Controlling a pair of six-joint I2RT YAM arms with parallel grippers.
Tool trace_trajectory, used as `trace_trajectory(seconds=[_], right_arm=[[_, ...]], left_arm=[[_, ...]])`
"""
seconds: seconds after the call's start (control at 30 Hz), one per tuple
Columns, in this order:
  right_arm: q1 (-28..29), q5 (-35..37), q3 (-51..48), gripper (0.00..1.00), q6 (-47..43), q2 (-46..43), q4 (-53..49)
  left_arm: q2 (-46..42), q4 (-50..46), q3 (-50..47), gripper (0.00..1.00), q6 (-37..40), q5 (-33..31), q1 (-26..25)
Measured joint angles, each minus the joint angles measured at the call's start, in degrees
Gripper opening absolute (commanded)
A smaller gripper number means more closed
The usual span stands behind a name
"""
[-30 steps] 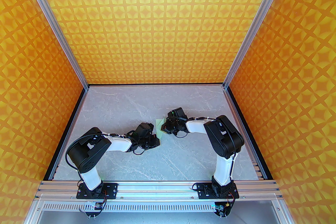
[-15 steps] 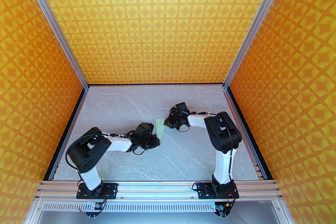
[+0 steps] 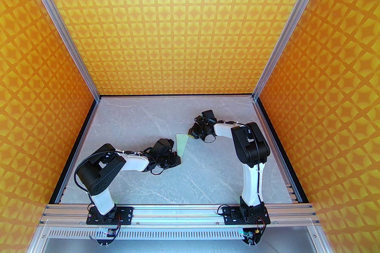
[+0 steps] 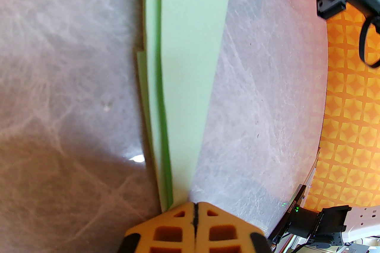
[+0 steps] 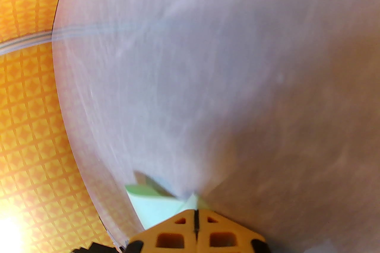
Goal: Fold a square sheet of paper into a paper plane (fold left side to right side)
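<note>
— Where's the paper plane [image 4: 187, 68]?
— Mid-table; my left gripper [image 4: 195, 211] pinches its near tip shut. Right gripper [image 5: 196, 211], jaws closed, sits at its far right corner. Open table [image 3: 133, 118] far and left.

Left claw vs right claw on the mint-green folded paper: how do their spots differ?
Position: left claw at the narrow near tip of the pale mint-green folded paper; right claw by its wide far corner. Contact: paper runs out from under the left claw's tips; whether the right claw touches it is unclear. Shared: both shut, low over the grey marble-look table.
</note>
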Motion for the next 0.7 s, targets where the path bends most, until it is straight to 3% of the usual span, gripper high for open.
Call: trace_trajectory(seconds=[0.37, 0.57, 0.7], right_arm=[[-1.46, 2.97, 1.79, 0.0, -2.89, -0.31, -3.06], [-3.04, 5.64, -3.54, 0.0, -3.48, -9.38, -2.89], [-0.2, 5.18, -8.15, 0.0, -3.32, -15.06, -0.24]], left_arm=[[0.0, -0.46, 0.28, 0.0, 0.22, 0.0, 0.0], [0.0, -1.25, 0.7, 0.0, 0.55, -0.02, 0.0], [0.11, -1.77, 1.03, 0.0, 0.68, 0.02, 0.0]])
